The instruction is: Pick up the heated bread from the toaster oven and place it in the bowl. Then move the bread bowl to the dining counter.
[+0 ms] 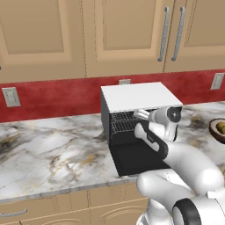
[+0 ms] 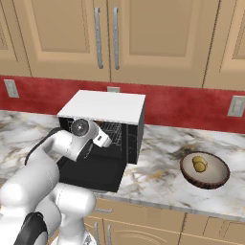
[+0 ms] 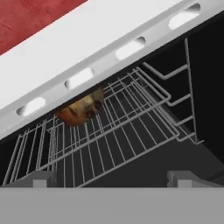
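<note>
Spread wide, our end effector (image 3: 112, 178) sits at the oven (image 1: 136, 94) mouth, holding nothing. We see the bread (image 3: 81, 109) deep at the rack's (image 3: 109, 131) back edge; reaching in, we risk snagging wires or the top lip.

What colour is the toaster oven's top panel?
White, flat and plain, over a black body; the toaster oven shows it best in the right base view.

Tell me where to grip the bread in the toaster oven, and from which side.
Grip the heated bread across its lumpy middle, coming straight in through the toaster oven's open front, above the wire rack. It sits far back under the low top, so only a level, frontal reach looks workable.
</note>
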Available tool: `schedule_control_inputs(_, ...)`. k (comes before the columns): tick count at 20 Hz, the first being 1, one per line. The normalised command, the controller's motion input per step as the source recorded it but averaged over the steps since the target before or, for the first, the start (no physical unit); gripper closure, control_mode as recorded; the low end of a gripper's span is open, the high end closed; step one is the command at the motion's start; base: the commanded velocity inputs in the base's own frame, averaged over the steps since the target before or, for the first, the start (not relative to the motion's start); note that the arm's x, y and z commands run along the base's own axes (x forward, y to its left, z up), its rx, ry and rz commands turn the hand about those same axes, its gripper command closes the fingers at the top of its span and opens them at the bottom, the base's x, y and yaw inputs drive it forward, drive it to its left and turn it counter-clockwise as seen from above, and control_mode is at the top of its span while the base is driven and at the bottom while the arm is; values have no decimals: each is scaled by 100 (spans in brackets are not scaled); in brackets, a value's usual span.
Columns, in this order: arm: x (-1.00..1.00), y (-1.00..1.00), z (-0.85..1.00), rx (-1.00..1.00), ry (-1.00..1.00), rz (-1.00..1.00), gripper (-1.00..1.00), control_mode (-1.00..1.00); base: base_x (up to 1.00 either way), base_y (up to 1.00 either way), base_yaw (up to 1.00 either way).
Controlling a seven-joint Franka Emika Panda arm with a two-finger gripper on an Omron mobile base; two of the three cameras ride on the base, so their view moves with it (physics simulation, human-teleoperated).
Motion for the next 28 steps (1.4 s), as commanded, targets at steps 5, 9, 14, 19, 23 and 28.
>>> schedule_control_inputs(5,6,15,-7,0,0,0,-100,-100,0,0,0)
schedule_control_inputs(9,1,31,-76,-1,0,0,-100,-100,0,0,0)
schedule_control_inputs(14,0,26,-47,0,0,0,-100,-100,0,0,0)
schedule_control_inputs(19,10,8,0,0,-1,0,-100,-100,0,0,0)
schedule_control_inputs(23,13,0,0,0,-5,0,-100,-100,0,0,0)
schedule_control_inputs(28,10,0,-1,0,-13,0,-100,-100,0,0,0)
